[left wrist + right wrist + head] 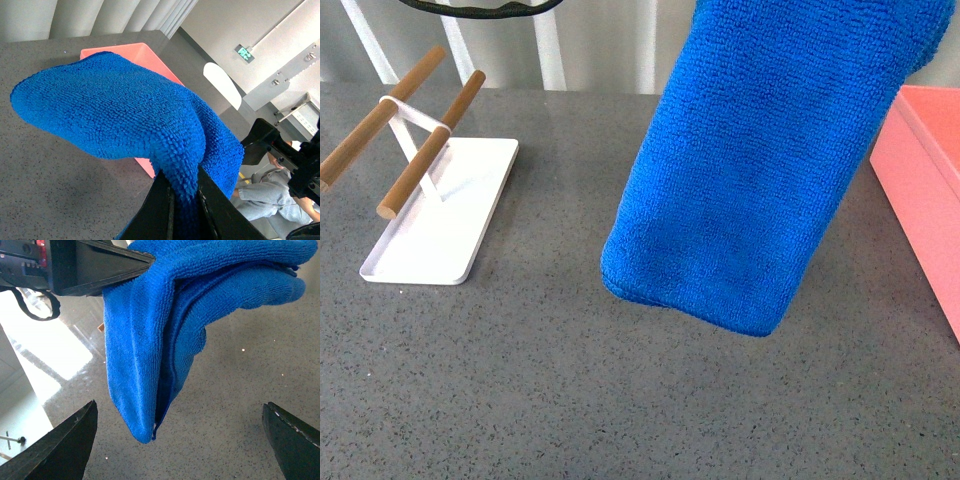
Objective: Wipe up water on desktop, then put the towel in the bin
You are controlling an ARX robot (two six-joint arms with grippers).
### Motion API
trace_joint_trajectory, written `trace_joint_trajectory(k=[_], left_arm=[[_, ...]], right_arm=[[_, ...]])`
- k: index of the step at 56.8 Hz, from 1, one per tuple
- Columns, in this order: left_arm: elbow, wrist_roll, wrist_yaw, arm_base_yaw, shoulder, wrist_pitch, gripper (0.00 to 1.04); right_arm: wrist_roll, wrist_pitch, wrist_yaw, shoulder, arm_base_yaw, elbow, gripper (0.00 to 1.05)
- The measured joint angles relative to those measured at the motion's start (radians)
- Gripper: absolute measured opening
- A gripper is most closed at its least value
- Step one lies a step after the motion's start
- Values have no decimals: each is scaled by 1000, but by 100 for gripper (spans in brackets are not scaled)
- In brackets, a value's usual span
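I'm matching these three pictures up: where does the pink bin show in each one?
Front view: the bin sits at the right edge, right of the hanging towel.
Left wrist view: the bin shows behind the towel, partly hidden.
Right wrist view: not in it.
Shared landmark: the blue towel, in all three.

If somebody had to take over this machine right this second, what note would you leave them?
The left tool is shut on the towel, which hangs in the air above the desktop.
The right tool is open and empty.
The bin stands at the robot's right; the towel is not in it.
Done: no water shows on the desktop in view.
Left: carry the towel over the bin and release it.
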Motion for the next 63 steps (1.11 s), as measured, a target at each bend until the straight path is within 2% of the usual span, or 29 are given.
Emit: trace_joint_trajectory(k=[33,44,60,63], left_arm=[[0,0,0,0,0,0,5],[0,0,0,0,0,0,5],[0,0,0,0,0,0,5],[0,0,0,0,0,0,5]], right_arm=[[76,203,98,295,179,119,98],[116,283,59,319,220,123,98],[163,377,86,381,277,127,98],[180,392,79,396,280,132,90]])
